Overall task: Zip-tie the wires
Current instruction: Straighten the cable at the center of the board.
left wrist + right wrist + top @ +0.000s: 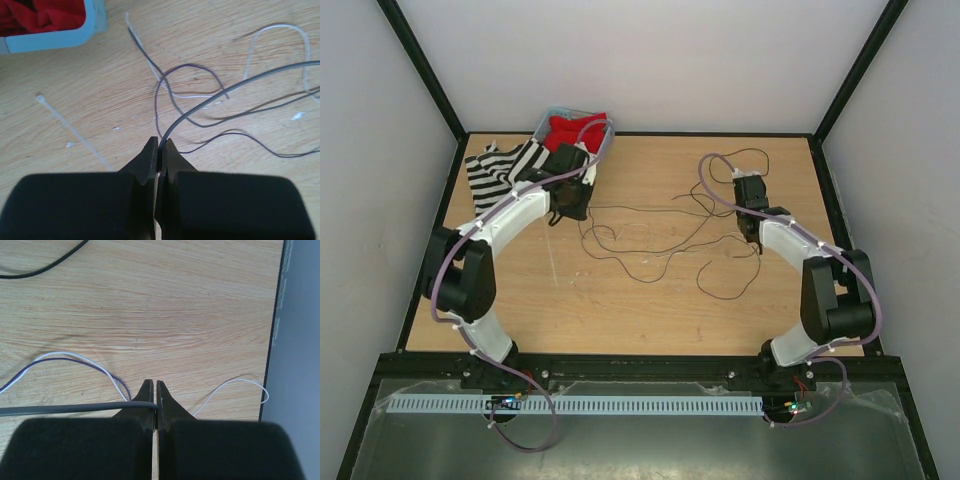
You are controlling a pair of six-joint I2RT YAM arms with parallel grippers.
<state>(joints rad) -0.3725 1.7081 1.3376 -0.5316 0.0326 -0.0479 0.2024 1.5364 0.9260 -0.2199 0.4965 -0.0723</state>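
Dark and pale wires (192, 66) sprawl at the middle of the table (520, 300); they look light, limp, springy and likely slippery, best gathered where strands run together; left gripper (160, 150) and right gripper (154, 399) each pinch a grey strand; one stiff white zip tie (75, 131) lies untouched at the left gripper's ten o'clock; at least four strands, too tangled to count surely.
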